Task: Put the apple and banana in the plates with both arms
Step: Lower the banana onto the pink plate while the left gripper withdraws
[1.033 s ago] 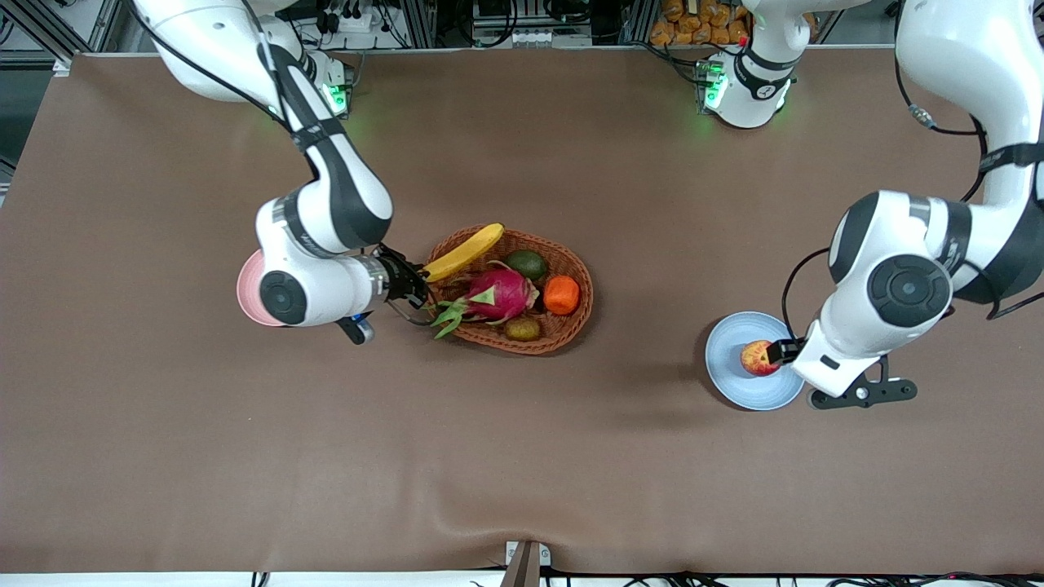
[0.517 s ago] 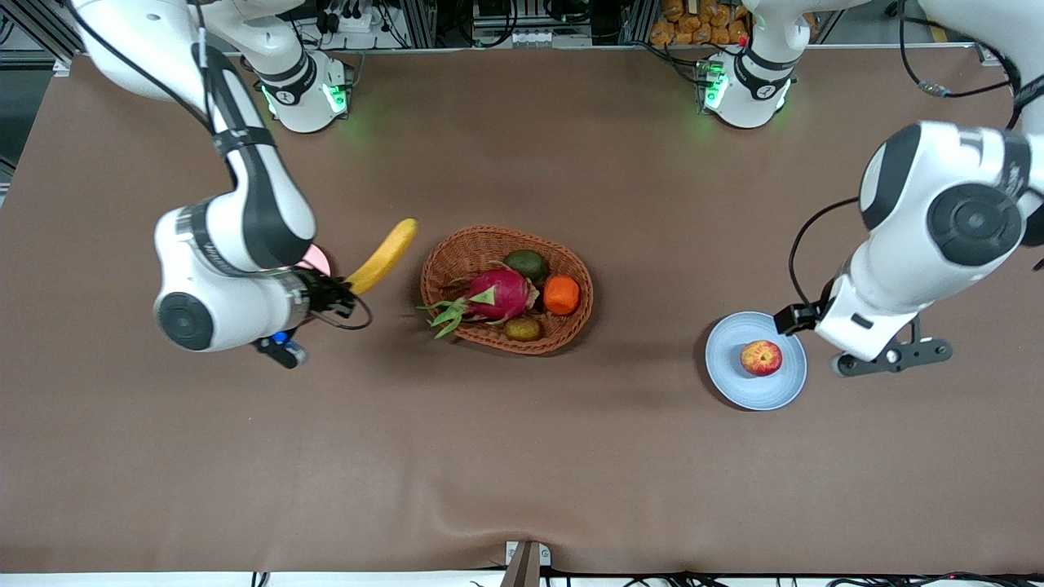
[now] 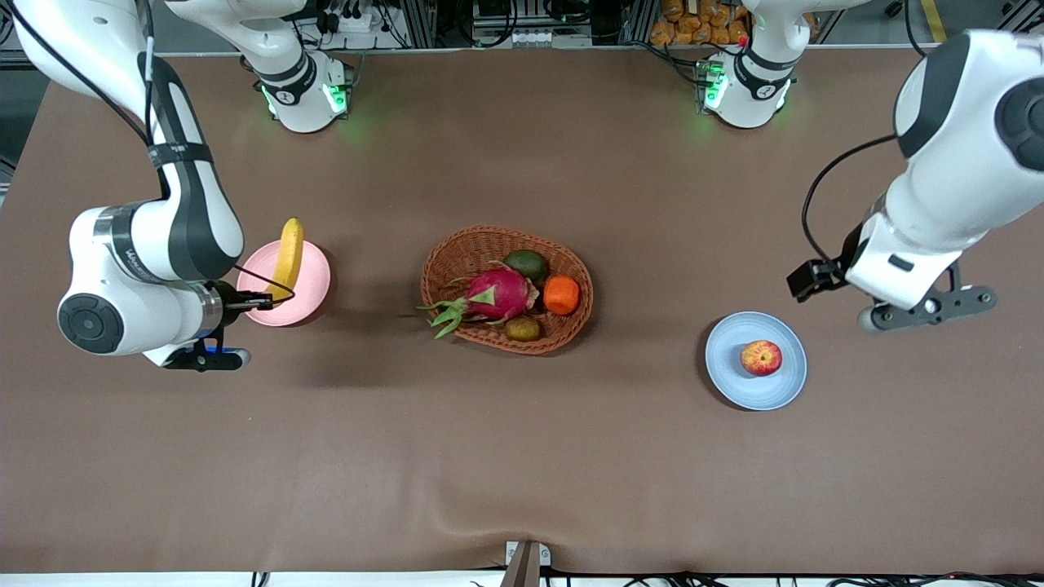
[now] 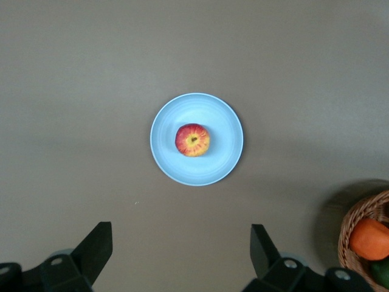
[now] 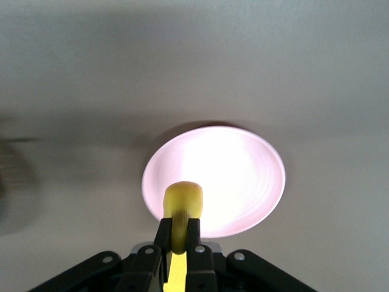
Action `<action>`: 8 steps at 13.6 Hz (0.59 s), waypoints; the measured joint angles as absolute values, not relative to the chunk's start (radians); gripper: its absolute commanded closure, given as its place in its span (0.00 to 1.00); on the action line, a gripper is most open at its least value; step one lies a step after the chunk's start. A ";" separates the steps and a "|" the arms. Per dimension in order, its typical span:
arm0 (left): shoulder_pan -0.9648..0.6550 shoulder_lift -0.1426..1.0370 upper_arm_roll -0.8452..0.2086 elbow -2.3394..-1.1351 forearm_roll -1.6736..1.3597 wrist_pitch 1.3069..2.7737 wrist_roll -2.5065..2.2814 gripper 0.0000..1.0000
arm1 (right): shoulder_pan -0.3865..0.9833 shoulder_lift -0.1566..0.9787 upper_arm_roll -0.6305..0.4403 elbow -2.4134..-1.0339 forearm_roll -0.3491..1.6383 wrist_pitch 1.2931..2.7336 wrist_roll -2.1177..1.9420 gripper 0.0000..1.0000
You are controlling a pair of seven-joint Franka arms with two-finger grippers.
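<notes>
- The right gripper (image 3: pixel 265 302) pinched the banana (image 3: pixel 286 258) over the pink plate (image 3: pixel 314 281).
- The apple (image 3: pixel 761 358) lay on the blue plate (image 3: pixel 783 390); the left gripper (image 4: pixel 181 249) hung spread above.
- A wicker basket (image 3: pixel 571 259) of fruit sat between the plates.

Big brown table cloth (image 3: pixel 522 456) fills frame. Metal frames and cables (image 3: pixel 506 20) along top edge. Orange packets (image 3: pixel 693 20) top, right of middle.

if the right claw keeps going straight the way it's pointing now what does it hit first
Most likely the pink plate. The right claw, shut on the banana, points down at that plate, with nothing else between them in its wrist view. The banana would probably touch first, though the height is unclear.
</notes>
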State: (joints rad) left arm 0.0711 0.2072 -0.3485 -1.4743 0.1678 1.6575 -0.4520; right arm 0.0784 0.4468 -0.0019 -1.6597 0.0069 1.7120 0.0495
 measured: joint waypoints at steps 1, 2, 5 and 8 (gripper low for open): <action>0.071 0.184 -0.349 -1.474 0.164 1.642 -0.452 0.00 | 0.079 0.446 0.001 -1.696 -0.017 1.767 0.035 1.00; 0.071 0.165 -0.349 -1.474 0.154 1.628 -0.449 0.00 | 0.080 0.446 0.004 -1.727 -0.041 1.818 0.031 1.00; 0.072 0.116 -0.341 -1.474 0.122 1.583 -0.376 0.00 | 0.074 0.446 0.005 -1.773 -0.072 1.896 0.023 1.00; 0.091 0.083 -0.325 -1.468 0.083 1.547 -0.322 0.00 | 0.054 0.448 0.002 -1.789 -0.074 1.915 0.013 1.00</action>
